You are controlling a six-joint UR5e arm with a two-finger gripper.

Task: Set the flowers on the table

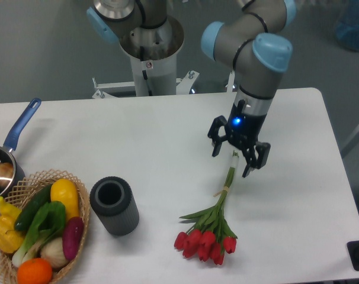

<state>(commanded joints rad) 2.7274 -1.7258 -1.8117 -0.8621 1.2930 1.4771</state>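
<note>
A: Where are the flowers (210,232) lying?

B: They are lying flat on the table (138,139), toward its near right part. The red buds are clustering at the near end, close to the front edge, and the pale-green stems are running up and slightly right, away from the camera.

A: How is the bunch looking?

B: The buds are packing tightly together, deep red, with green leaves fanning out just above them on both sides. Above the leaves the stems are narrowing into one thin bundle, and a small tie is showing partway along it.

A: And the gripper (239,156)?

B: It is hovering over the far tip of the stems, pointing down, with a blue light glowing on its wrist. Its two fingers are spreading wide, one on each side of the stem end, and they are gripping nothing. Neither finger is brushing the stem tip.

A: What else is sitting on the table?

B: A dark grey cylinder (114,206) is standing upright left of the flowers, well apart from them. A wicker basket (40,179) of colourful vegetables is occupying the near left corner, and a pot with a blue handle (12,148) is sitting just behind it at the left edge.
</note>
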